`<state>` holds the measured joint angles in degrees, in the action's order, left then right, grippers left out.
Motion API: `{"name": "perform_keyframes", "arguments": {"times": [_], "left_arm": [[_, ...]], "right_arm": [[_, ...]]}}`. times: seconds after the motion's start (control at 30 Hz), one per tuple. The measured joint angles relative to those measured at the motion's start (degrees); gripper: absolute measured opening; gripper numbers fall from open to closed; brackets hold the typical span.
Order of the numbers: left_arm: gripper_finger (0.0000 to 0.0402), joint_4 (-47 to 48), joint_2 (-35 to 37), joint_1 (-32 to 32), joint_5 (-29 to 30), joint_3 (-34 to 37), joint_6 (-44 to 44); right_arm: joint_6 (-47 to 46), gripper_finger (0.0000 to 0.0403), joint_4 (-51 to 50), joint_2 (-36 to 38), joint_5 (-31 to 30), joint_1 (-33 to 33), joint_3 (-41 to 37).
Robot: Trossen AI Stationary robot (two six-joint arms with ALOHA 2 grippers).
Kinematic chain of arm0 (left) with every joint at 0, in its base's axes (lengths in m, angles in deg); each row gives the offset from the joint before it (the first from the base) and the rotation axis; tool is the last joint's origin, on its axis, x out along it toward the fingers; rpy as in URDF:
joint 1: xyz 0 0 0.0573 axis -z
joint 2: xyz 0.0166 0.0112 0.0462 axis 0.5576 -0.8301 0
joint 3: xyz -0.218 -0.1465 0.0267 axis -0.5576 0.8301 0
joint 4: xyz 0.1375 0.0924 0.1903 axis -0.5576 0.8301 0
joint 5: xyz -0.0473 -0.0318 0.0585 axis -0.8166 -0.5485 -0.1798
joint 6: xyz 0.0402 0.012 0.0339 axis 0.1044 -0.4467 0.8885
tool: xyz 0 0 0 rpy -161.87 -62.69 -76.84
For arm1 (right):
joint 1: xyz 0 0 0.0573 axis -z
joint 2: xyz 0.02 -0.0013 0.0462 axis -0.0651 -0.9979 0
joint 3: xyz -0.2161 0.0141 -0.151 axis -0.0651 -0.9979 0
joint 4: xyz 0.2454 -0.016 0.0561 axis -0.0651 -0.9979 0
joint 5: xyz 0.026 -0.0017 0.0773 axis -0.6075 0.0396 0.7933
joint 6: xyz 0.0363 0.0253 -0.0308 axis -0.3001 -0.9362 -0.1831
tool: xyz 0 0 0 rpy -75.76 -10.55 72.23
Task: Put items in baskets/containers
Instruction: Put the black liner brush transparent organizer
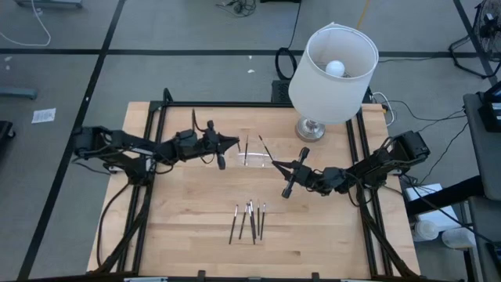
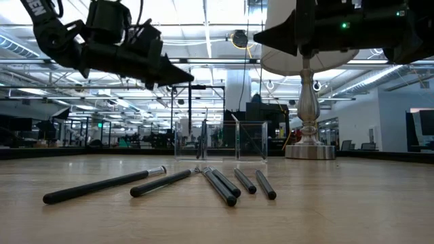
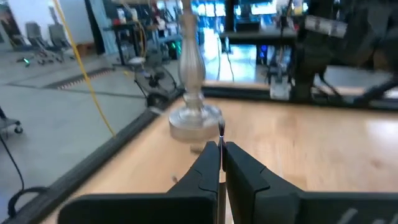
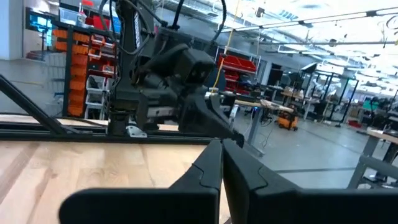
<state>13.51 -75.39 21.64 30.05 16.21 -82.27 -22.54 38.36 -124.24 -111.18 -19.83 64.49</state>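
Left pincer (image 1: 232, 142) hovers over the far-middle of the surface (image 1: 188, 219), just left of the clear tray (image 1: 257, 153), fingers pressed together on a thin dark stick (image 3: 221, 158) whose dark bristle tip pokes out past the fingertips. Right pincer (image 1: 275, 165) sits at the tray's right near corner, fingers pressed together; can't tell if anything's between them. Tray is transparent, only edges glint; two sticks stand or lean inside it (image 1: 247, 146). Five or six more sticks (image 1: 249, 220) lie loose in a fan on the near-middle surface, well apart from the tray. White lamp (image 1: 332, 74) stands far right, behind the tray.
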Motion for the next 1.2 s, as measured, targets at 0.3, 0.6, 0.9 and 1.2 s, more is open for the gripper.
{"name": "perform_keyframes", "arguments": {"times": [0.3,0.6,0.9,1.2], "left_arm": [[0.0008,-7.02,-6.65,-0.06,-0.63,0.02,-1.54],[0.0008,-9.36,-9.86,-2.25,1.29,0.02,-7.02],[0.0008,-8.47,-10.45,-3.64,1.20,0.02,-9.87],[0.0008,-7.69,-10.43,-2.28,4.02,0.00,-14.91]], "right_arm": [[-3.97,0.0000,-2.42,0.00,-0.04,0.00,0.02],[-5.75,0.0000,-3.32,0.00,-0.11,0.00,0.02],[-5.89,0.0000,-3.36,0.00,-0.17,0.00,0.02],[-7.97,0.0000,-3.80,0.00,-0.17,0.00,0.02]]}}
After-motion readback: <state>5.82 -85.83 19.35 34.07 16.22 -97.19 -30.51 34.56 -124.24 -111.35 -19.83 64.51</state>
